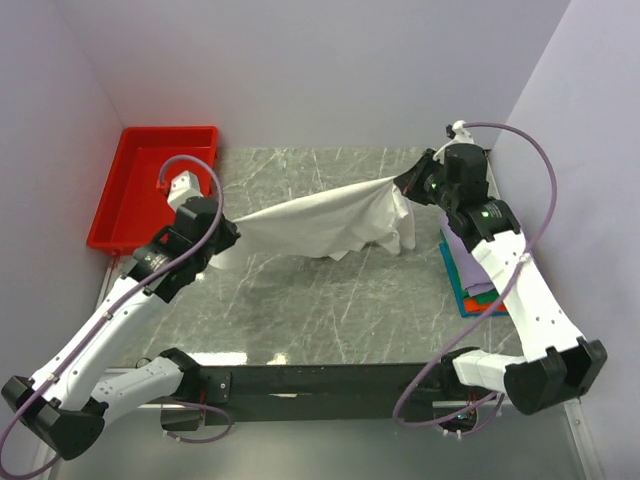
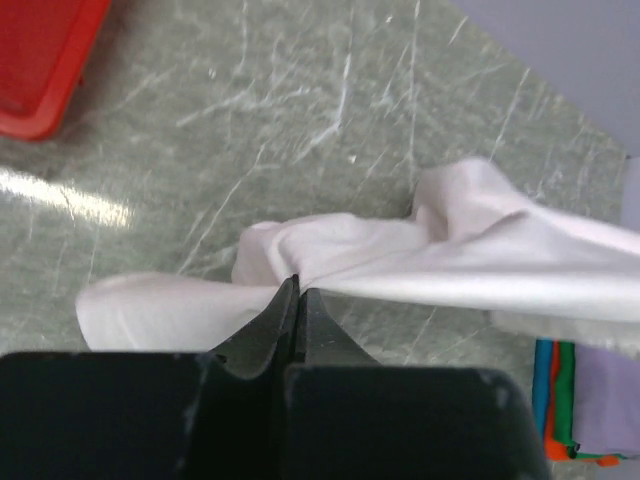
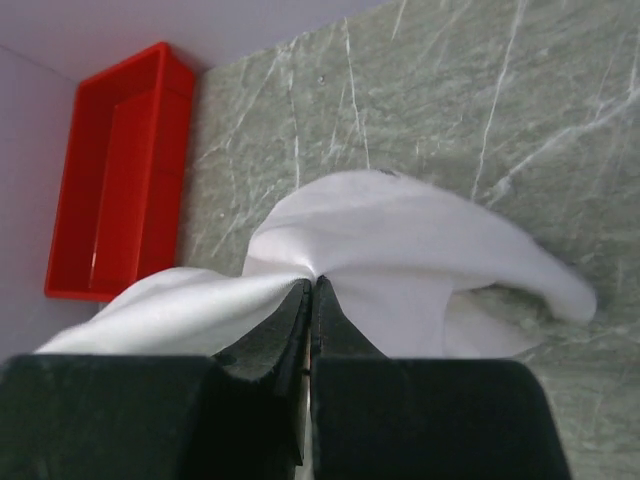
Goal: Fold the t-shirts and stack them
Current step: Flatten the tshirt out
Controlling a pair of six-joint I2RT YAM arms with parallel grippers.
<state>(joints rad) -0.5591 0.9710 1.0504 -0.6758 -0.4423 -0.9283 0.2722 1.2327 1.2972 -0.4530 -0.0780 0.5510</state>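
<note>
A large white t-shirt (image 1: 325,222) hangs stretched between my two grippers above the marble table (image 1: 320,300); no print shows. My left gripper (image 1: 226,232) is shut on its left end, seen in the left wrist view (image 2: 297,285) with cloth (image 2: 470,250) running right. My right gripper (image 1: 408,182) is shut on its right end, seen in the right wrist view (image 3: 312,283) with cloth (image 3: 400,250) draping down. A stack of folded shirts (image 1: 470,285), lavender on top with teal, green and orange edges, lies at the right under my right arm; it also shows in the left wrist view (image 2: 585,405).
A red plastic tray (image 1: 150,190) stands at the far left of the table, also in the right wrist view (image 3: 115,175) and the left wrist view (image 2: 45,60). Purple walls close in the back and sides. A black bar (image 1: 320,382) runs along the near edge.
</note>
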